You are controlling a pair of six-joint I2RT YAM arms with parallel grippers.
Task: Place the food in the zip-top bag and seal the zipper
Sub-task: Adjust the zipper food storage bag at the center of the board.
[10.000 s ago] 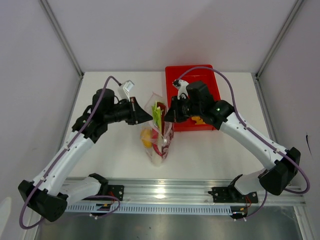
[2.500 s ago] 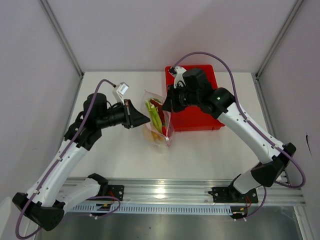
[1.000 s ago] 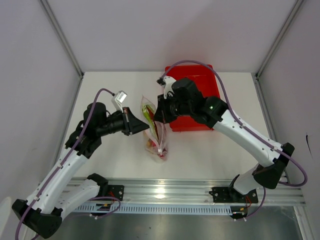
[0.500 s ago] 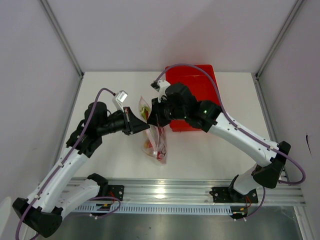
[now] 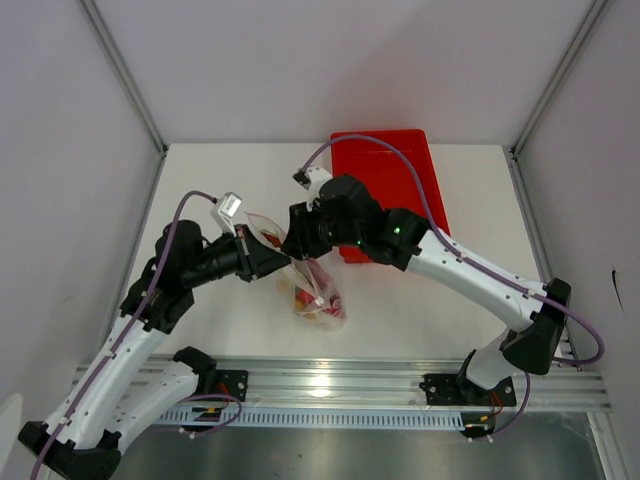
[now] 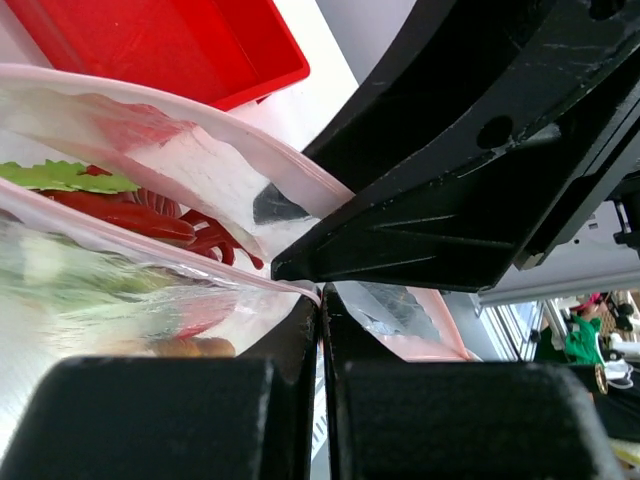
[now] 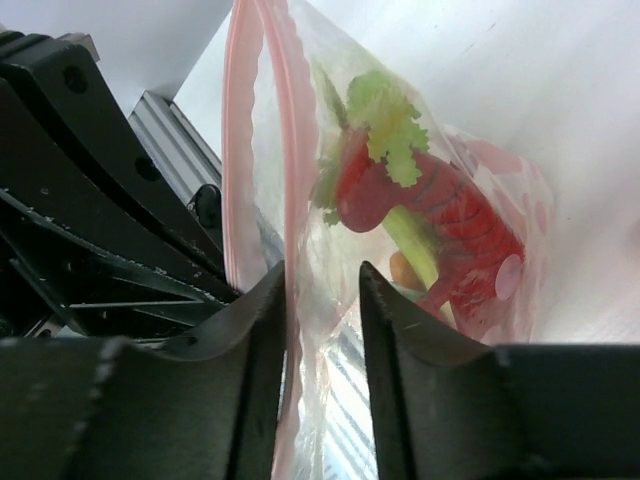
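The zip-top bag (image 5: 318, 292) hangs between my two grippers, its lower part resting on the table. The food is inside it: a red lobster (image 7: 445, 215), a green leafy stalk (image 7: 388, 125) and orange pieces (image 6: 190, 346). My left gripper (image 5: 278, 264) is shut on the pinkish zipper (image 6: 215, 272) at one end of the mouth. My right gripper (image 7: 322, 295) is right beside it. Its jaws stand apart with the bag's top edge and zipper (image 7: 241, 150) loose between the fingers (image 7: 385, 325). Both grippers nearly touch in the top view.
The red tray (image 5: 392, 170) lies at the back right, behind my right arm (image 5: 450, 270). The metal rail (image 5: 330, 385) with both arm bases runs along the table's near edge. Walls close in the table on three sides.
My right gripper slid left along the bag's mouth up to the left gripper and then opened. The left gripper shifted a little, still gripping the zipper. The bag's lower part stayed about where it was.
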